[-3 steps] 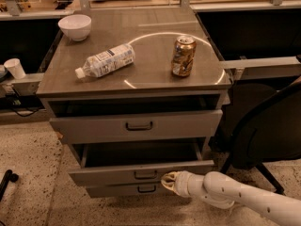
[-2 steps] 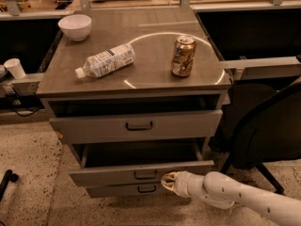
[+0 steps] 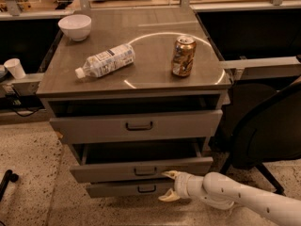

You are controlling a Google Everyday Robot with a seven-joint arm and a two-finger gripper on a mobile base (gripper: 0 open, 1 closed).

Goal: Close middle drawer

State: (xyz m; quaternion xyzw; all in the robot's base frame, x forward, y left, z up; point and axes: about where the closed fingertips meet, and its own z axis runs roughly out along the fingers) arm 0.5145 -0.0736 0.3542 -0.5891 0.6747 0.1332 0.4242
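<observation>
The middle drawer [image 3: 108,171] is a gray front with a small dark bar pull. It stands pulled out from the cabinet, and its dark box interior shows above the front. My gripper [image 3: 168,186] is at the end of the white arm coming in from the lower right. It sits against the right part of the drawer front, low down. Its fingers are spread apart, the upper fingertip [image 3: 169,174] touching the front's lower edge and the lower one in front of the bottom drawer. It holds nothing.
The top drawer [image 3: 136,126] is also slightly out. The bottom drawer [image 3: 117,189] is nearly shut. On the cabinet top [image 3: 150,60] are a white bowl [image 3: 75,26], a lying plastic bottle [image 3: 106,60] and a can [image 3: 183,55]. A black chair [image 3: 268,131] stands at the right.
</observation>
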